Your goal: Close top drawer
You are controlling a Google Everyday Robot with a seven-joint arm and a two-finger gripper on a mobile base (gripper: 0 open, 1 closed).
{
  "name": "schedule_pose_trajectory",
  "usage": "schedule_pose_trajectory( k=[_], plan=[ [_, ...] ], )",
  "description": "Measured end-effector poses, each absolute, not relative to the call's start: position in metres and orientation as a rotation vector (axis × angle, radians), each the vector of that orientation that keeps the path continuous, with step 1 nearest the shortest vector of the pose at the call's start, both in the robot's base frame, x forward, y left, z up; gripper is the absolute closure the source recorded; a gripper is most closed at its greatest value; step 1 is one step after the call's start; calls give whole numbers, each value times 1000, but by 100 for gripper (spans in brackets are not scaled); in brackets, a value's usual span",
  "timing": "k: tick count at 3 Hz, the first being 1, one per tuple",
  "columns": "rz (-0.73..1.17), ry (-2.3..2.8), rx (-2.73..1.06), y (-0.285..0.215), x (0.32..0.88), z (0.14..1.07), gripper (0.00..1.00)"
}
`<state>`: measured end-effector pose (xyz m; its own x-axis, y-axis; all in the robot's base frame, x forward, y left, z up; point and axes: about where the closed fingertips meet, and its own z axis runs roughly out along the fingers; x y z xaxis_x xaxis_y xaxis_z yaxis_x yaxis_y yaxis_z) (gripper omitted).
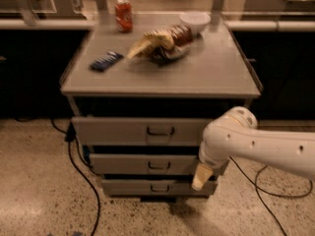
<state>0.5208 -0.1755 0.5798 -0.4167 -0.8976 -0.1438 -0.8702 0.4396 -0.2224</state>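
Observation:
The top drawer (118,131) is the widest of three grey drawers in a grey metal cabinet. It stands pulled out a little, with a dark gap above its flat front and a small dark handle (160,131) at its centre. My white arm (256,144) reaches in from the right. The gripper (199,177) hangs down from it as a cream-coloured tip. It is in front of the right end of the two lower drawers, below and to the right of the top drawer's handle. It holds nothing that I can see.
On the cabinet top (211,75) lie a red can (123,14), a white bowl (195,21), a snack bag (160,42) and a dark blue packet (106,61). Black cables (83,181) run over the speckled floor on both sides. Dark counters stand behind.

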Motion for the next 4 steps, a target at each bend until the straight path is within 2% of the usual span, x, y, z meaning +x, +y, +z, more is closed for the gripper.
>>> schedule_pose_trajectory(
  k=[4],
  plan=[
    [-127,2481,-1502,-165,548,562,0]
  ],
)
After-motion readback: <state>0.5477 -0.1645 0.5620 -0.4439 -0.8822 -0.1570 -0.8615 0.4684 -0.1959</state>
